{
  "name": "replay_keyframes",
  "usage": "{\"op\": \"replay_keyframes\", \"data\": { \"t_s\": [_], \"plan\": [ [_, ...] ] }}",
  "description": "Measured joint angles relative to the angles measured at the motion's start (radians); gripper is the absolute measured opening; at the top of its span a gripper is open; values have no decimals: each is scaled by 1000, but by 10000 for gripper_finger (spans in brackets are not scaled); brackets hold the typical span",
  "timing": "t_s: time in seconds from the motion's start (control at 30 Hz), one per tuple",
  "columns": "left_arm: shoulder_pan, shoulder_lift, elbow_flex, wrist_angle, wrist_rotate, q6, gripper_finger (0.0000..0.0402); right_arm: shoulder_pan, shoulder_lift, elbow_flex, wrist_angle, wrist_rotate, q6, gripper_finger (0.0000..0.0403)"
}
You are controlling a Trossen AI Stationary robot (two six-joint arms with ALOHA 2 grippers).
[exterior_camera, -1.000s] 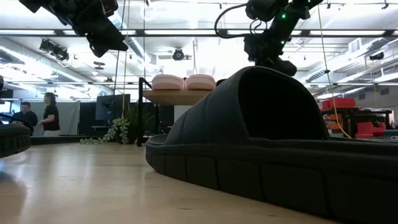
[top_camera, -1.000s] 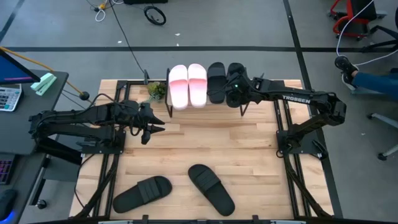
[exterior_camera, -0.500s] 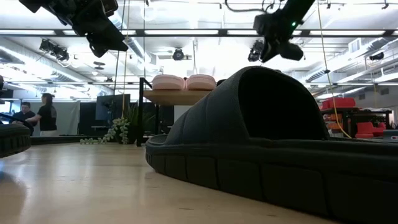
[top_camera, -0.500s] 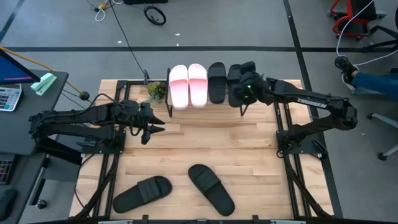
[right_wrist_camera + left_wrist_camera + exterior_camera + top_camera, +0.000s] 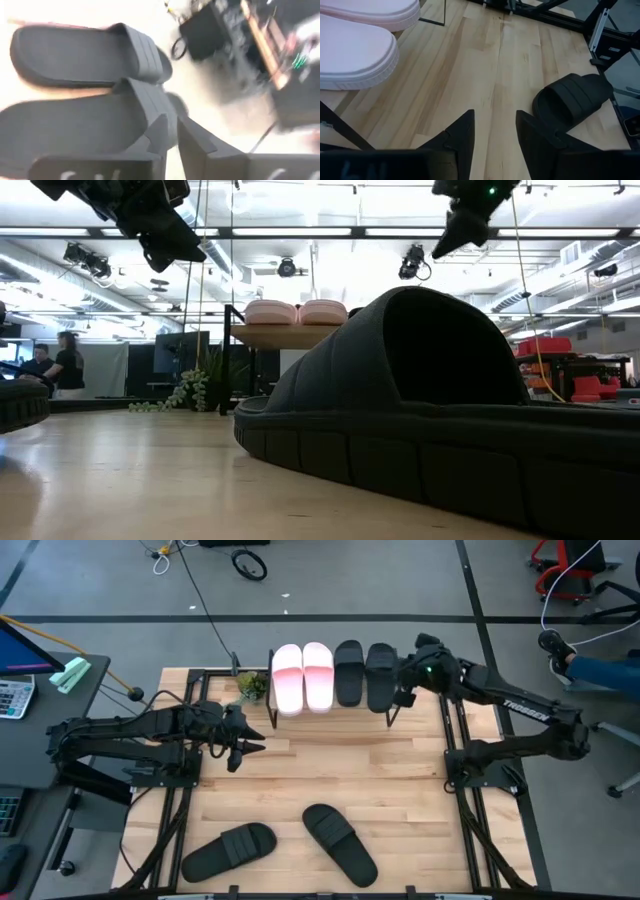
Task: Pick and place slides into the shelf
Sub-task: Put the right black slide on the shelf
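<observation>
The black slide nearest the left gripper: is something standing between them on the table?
Nothing visible does. Between the left gripper and that black slide lies only bare table. The other black slide lies beside it, off this path.

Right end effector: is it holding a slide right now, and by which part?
Nothing is held. The right end effector is empty beside the fourth slide, which rests on the shelf. The left end effector is open and empty too.

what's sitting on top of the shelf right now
Four slides in a row: two pink slides and two black slides. They cover the shelf top from above; only its front edge shows in the low view.
</observation>
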Motion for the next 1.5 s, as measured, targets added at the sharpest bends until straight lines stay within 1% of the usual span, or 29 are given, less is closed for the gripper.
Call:
{"op": "replay_keyframes", "data": {
  "t_s": [0.07,0.13,0.23,0.33,0.47,0.57,0.73,0.87,1.03,1.13,1.23,1.33,1.5],
  "plan": [
    [0,0,0,11,0,0,152,-48,14,0,-29,-3,101,25],
    [0,0,0,23,0,0,153,-92,32,0,-65,4,169,8],
    [0,0,0,21,0,0,151,-140,55,0,-93,4,242,9],
    [0,0,0,21,0,1,146,-162,84,0,-113,1,318,4],
    [0,0,0,21,0,29,141,-185,145,0,-130,-28,361,3],
    [0,0,0,20,0,34,140,-190,200,0,-118,-80,362,3],
    [0,0,0,20,0,34,147,-189,259,0,-48,-78,307,2],
    [0,0,0,20,0,34,152,-189,268,-2,17,-93,282,2],
    [0,0,0,19,0,38,150,-190,269,-2,32,-205,203,1],
    [0,0,0,19,0,38,146,-189,283,1,25,-235,195,0],
    [0,0,0,20,0,37,142,-188,297,3,10,-207,191,0],
    [0,0,0,20,0,34,140,-187,294,2,1,-128,180,0],
    [0,0,0,20,0,27,146,-187,221,-2,-4,-69,147,0]
  ]
}}
